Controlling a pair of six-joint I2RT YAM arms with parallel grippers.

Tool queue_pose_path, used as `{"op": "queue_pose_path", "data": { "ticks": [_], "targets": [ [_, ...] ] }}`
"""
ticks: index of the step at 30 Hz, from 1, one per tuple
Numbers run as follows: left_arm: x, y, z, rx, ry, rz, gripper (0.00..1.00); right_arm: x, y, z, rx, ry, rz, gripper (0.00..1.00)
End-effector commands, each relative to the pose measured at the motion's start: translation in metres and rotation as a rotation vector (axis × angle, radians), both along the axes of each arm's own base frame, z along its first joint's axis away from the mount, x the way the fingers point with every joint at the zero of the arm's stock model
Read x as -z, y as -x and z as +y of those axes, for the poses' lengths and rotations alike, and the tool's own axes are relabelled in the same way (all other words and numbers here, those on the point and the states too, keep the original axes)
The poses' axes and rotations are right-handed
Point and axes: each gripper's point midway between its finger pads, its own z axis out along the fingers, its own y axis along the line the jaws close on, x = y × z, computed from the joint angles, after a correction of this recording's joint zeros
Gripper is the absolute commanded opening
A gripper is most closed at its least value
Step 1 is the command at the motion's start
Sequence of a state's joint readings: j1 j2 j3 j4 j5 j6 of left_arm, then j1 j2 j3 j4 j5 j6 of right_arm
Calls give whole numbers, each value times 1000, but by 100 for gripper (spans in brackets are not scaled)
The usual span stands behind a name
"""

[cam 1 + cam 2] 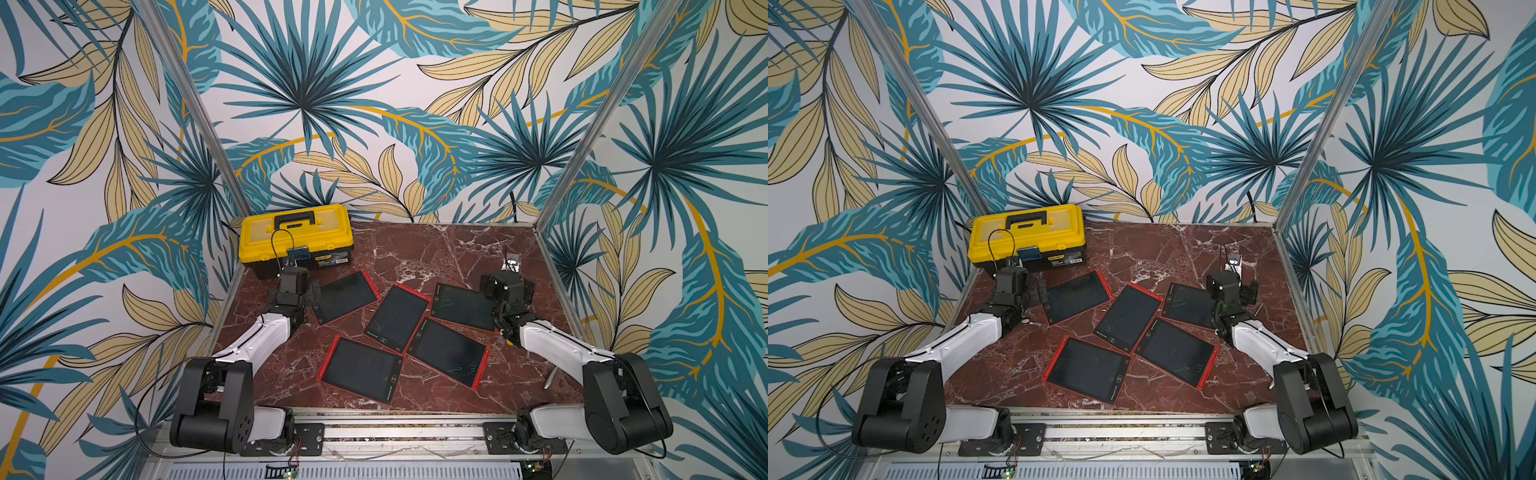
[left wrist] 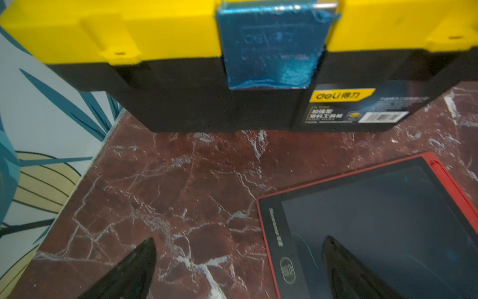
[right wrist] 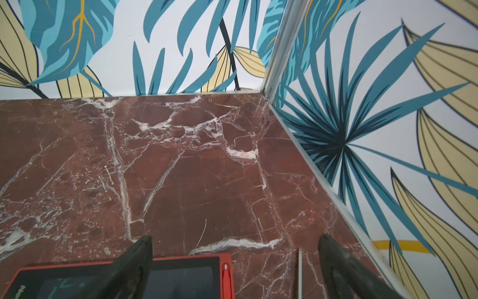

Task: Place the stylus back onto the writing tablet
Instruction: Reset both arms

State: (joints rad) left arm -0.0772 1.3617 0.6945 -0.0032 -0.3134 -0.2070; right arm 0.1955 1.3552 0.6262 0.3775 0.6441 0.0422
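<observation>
Several red-framed writing tablets lie scattered on the marble table (image 1: 436,249). In the right wrist view a red stylus (image 3: 226,281) lies in the side groove of one tablet (image 3: 181,259). My right gripper (image 3: 236,238) hovers open over that tablet's corner, holding nothing. My left gripper (image 2: 239,240) is also open and empty, one finger over the back-left tablet (image 2: 388,220) and one over bare marble. That tablet's red edge groove (image 2: 439,168) is too blurred to tell what is in it. Both top views show the left gripper (image 1: 313,291) and the right gripper (image 1: 509,291) at the back tablets.
A yellow and black toolbox (image 1: 297,235) stands at the back left, right in front of my left gripper (image 1: 1040,291). A thin pale rod (image 3: 300,274) lies on the marble beside the right tablet. Patterned walls close in the left, back and right sides.
</observation>
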Motion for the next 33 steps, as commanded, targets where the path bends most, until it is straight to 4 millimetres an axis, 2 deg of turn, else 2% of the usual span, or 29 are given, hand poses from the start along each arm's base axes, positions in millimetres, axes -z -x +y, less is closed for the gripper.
{"op": "queue_pose_path", "data": {
  "ticks": [1, 3, 4, 7, 8, 12, 14, 22, 33],
  "targets": [
    [-9, -17, 3, 48, -6, -154, 100, 13, 13, -8, 10, 45, 17, 99],
    [-5, -24, 2, 81, -16, -199, 100, 27, 19, -10, -14, 5, -42, 99],
    [-2, -27, 5, 75, -34, -195, 100, 25, 18, -10, -25, -3, -77, 99],
    [-9, -34, 1, 134, -78, -248, 100, 26, 12, -17, -34, -20, -124, 99],
    [-5, -34, 4, 126, -61, -244, 100, 37, 10, -22, -27, -51, -110, 99],
    [-1, -18, 2, 147, -52, -336, 100, 48, 14, -25, -59, -123, -127, 99],
    [3, -15, -1, 167, -58, -376, 100, 47, 15, -28, -85, -117, -205, 99],
    [4, -21, -3, 198, -35, -345, 100, 52, 6, -25, -109, -122, -126, 100],
    [4, -21, -5, 211, -36, -345, 100, 52, 3, -21, -137, -124, -129, 100]
  ]
}}
